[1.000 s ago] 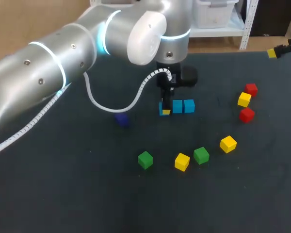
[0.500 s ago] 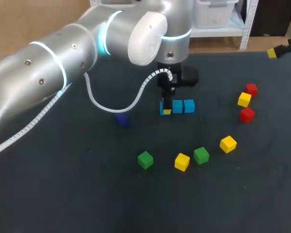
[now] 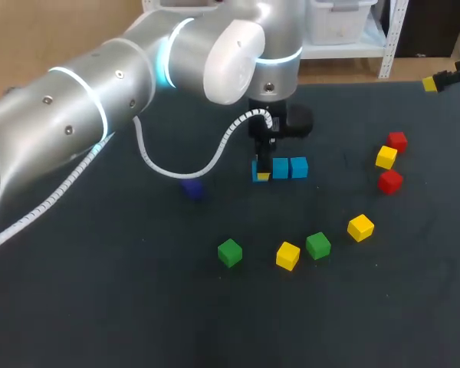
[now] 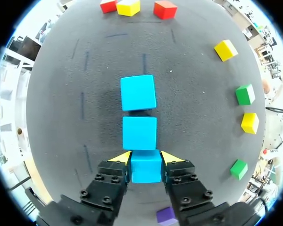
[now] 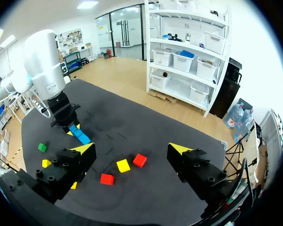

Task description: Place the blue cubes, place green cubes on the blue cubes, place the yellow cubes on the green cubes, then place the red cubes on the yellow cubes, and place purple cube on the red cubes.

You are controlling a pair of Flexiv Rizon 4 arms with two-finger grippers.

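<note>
Black matting covers the table (image 3: 77,307), where the left gripper (image 4: 146,157) clamps the nearest blue cube (image 4: 146,168) of a three-cube row (image 4: 139,133). Green cubes (image 3: 229,251), yellow cubes (image 3: 287,255) and red cubes (image 3: 389,181) lie scattered nearby. The right gripper (image 5: 132,149) gapes, empty.

The end blue cube (image 4: 138,92), the middle blue cube (image 4: 139,133) just beside it and the last blue cube (image 4: 146,170) sit flat in one straight row on the counter (image 3: 100,307). The last one is clamped between the fingers of the left end effector (image 4: 146,157). Two green cubes (image 3: 229,252), three yellow cubes (image 3: 360,228), two red cubes (image 3: 389,181) and a purple cube (image 3: 192,188) lie singly around the row.
</note>
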